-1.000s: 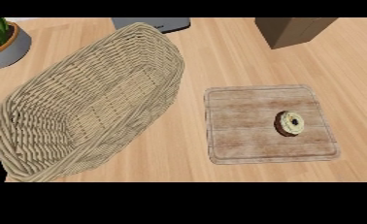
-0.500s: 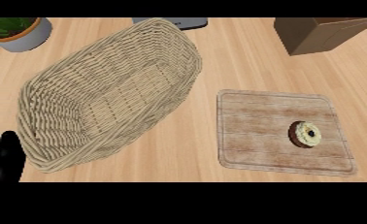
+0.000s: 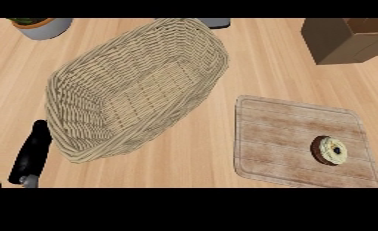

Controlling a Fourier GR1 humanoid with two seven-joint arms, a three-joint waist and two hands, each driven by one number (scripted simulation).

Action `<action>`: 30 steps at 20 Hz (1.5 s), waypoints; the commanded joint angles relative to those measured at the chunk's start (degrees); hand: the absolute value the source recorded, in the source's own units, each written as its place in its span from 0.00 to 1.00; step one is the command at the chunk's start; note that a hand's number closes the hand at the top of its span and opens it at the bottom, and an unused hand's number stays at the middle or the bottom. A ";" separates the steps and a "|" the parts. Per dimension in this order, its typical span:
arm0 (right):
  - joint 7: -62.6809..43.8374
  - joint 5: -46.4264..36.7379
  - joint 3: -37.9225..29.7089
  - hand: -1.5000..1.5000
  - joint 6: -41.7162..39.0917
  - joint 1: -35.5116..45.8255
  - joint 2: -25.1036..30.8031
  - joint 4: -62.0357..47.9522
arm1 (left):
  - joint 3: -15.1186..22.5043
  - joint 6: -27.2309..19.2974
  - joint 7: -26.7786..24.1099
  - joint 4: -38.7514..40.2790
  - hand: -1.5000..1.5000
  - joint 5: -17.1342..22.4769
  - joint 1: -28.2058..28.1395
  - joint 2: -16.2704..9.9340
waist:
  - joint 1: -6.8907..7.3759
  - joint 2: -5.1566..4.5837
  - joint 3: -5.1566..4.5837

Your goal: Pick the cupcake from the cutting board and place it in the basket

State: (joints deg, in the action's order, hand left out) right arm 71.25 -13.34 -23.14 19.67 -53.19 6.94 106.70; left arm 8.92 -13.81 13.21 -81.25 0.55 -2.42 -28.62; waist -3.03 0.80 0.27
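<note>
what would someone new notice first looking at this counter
The big woven basket fills the left and middle of the wooden counter, lying at a slant. To its right sits a wooden cutting board with a small cupcake near its right edge. At the lower left edge, a black left hand just shows beside the basket.

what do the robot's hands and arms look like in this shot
Only the left hand shows, at the lower left edge beside the basket: a slim, glossy black, rounded shape, with a small grey piece at its lower end. No cables or markings are visible. The right hand is out of view.
</note>
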 commanded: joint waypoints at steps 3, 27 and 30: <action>13.34 2.54 -2.35 0.00 0.01 5.11 1.45 -5.97 | 0.30 2.63 -0.50 0.79 0.50 -0.80 1.29 -1.09 | 1.87 -0.35 -0.17; 9.06 -5.86 0.05 0.00 6.89 16.52 -0.94 -11.71 | -0.70 3.12 -1.65 3.32 0.50 -3.54 3.03 3.08 | 2.63 -0.64 -0.24; 8.25 -8.04 1.48 0.00 8.33 17.15 -1.63 -11.71 | 0.14 3.48 1.11 1.12 0.50 -4.17 2.98 3.39 | 2.81 -0.62 -0.22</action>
State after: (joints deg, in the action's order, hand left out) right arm 68.85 -19.57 -21.82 24.99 -37.19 5.78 96.56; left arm 8.70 -11.38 13.41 -78.50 -3.55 1.60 -25.29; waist -0.45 0.21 0.07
